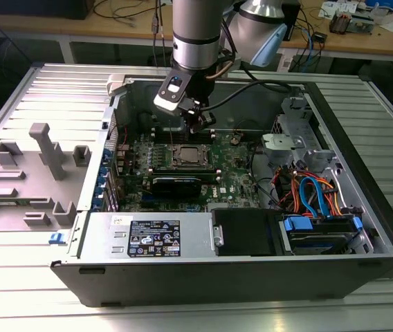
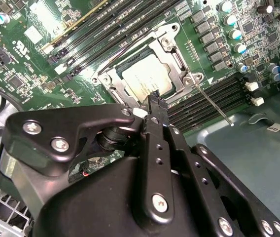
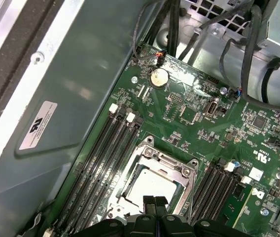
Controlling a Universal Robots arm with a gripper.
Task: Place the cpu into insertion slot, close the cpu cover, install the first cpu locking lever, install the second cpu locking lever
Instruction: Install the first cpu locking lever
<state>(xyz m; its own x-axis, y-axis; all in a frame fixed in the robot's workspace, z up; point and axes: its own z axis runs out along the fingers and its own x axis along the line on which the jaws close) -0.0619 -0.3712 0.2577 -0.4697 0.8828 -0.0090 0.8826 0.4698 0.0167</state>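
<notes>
Black hand (image 3: 155,201) with fingertips closed together, gripping nothing, hovering just above cpu cover (image 3: 171,165) edge, cpu (image 3: 150,186) seated beneath

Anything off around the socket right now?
The cpu sits square under the closed cpu cover. One locking lever sticks out diagonally over the memory slots and looks unlatched. Nothing else stands out.
</notes>
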